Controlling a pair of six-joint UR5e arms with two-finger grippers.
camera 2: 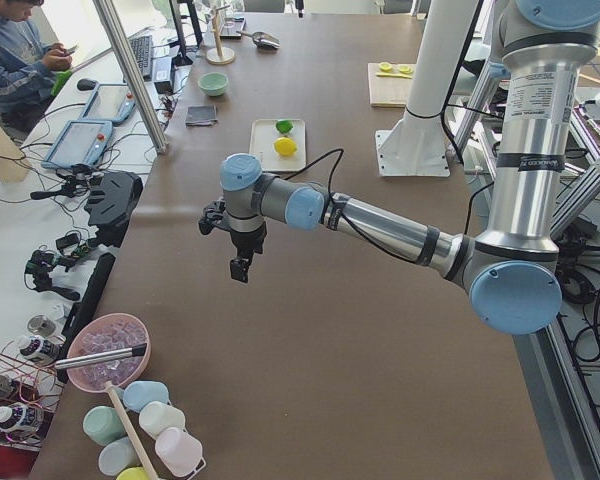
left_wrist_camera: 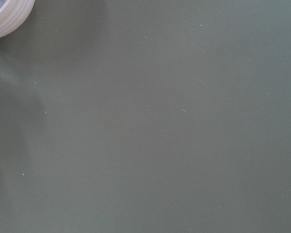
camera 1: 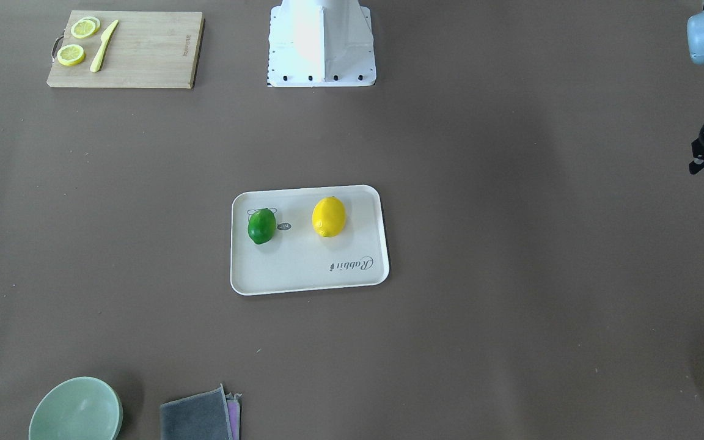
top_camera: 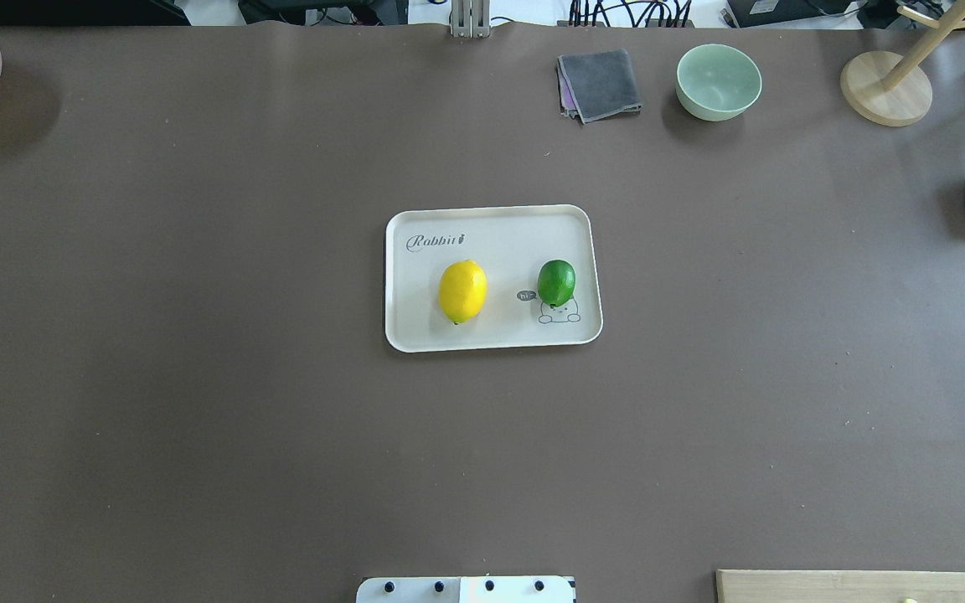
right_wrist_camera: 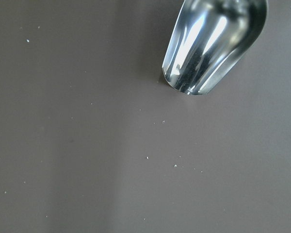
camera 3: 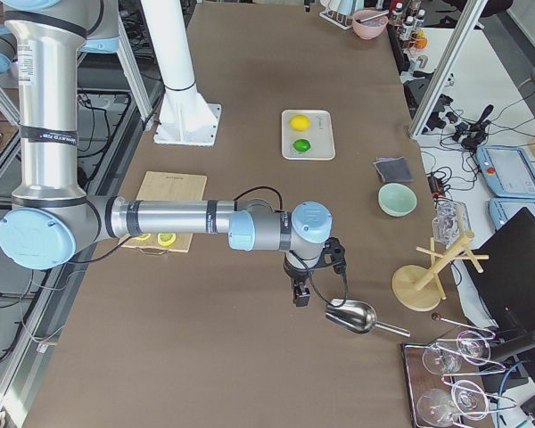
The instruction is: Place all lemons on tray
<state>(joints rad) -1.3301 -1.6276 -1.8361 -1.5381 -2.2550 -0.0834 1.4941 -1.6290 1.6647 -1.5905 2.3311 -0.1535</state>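
A matte brown table (top_camera: 198, 435) is spread beneath both arms. At its middle, well apart from either gripper and roughly between the two, is set the flat cream-white rectangular tray (top_camera: 499, 234) printed with "Rabbit" script. Both lemons are seen lying inside its rim, apart from each other: the bright yellow oval lemon (top_camera: 462, 290) toward the left gripper's side and the dark green, lime-like lemon (top_camera: 556, 282) toward the right gripper's side. The task is therefore judged complete. The left gripper (camera 2: 241, 266) is held above bare table near a pink ribbed bowl (camera 2: 105, 352), and the right gripper (camera 3: 298, 292) just beside a shiny steel scoop (camera 3: 351, 316). These poses are judged to be parked ones, clear of the tray. No fruit is seen at either gripper, but whether the jaws are parted or closed cannot be told. A wooden cutting board (camera 1: 144, 55) with thin lemon slices (camera 1: 71, 55) is judged no part of the task.
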